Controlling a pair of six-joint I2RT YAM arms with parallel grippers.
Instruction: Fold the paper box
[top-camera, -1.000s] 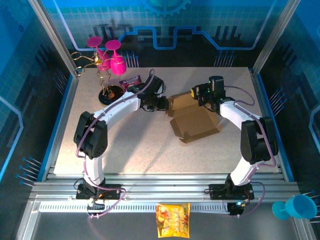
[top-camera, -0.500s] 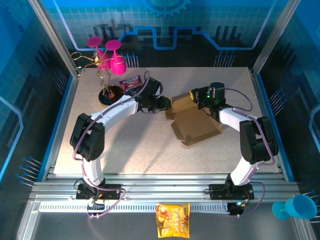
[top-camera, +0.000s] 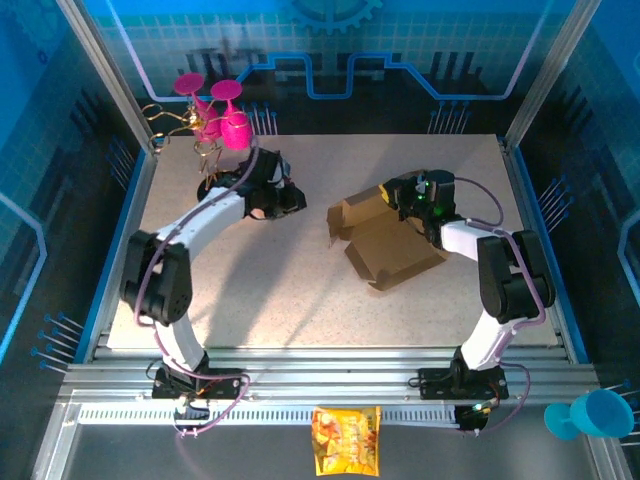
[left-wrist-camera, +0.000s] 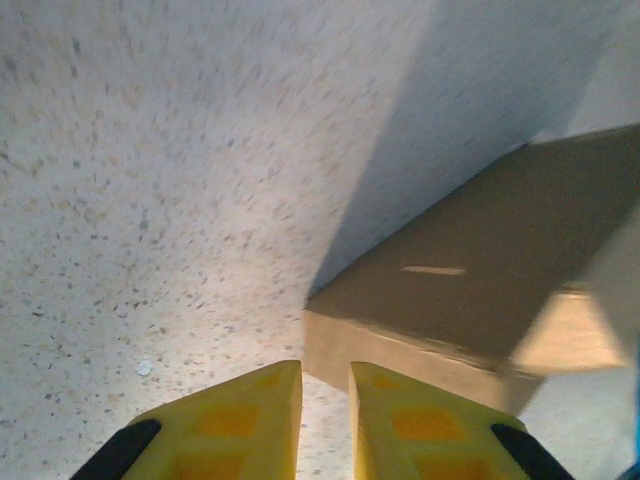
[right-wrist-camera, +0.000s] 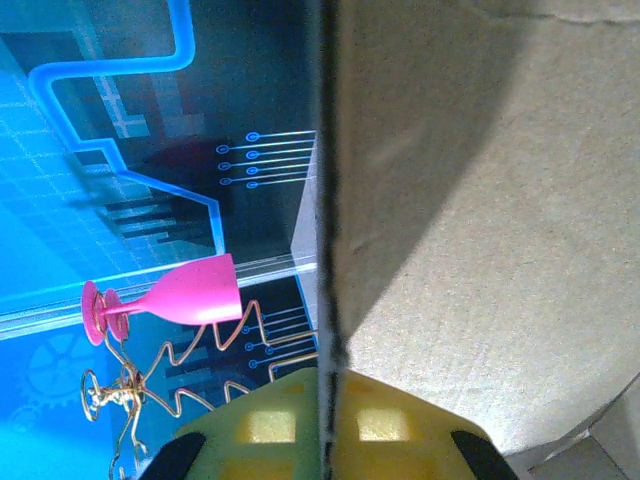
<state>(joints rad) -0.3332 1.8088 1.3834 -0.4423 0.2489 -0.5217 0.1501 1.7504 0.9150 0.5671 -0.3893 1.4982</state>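
Observation:
The paper box is brown cardboard, part folded, lying right of the table's middle with its flaps raised at the far side. My right gripper is shut on the upright far flap. In the right wrist view the flap's edge runs between the yellow fingers of that gripper. My left gripper hangs left of the box, clear of it. In the left wrist view that gripper has its jaws a narrow gap apart with bare table between them, and the box's corner lies just ahead.
Pink glasses on a gold wire stand stand at the far left corner, close behind the left arm. A yellow snack bag lies on the front rail. A blue cup sits at the near right. Blue enclosure walls ring the table.
My left gripper has drawn back to the left, away from the box's left flap that it was up against. The right gripper keeps its hold on the far flap.

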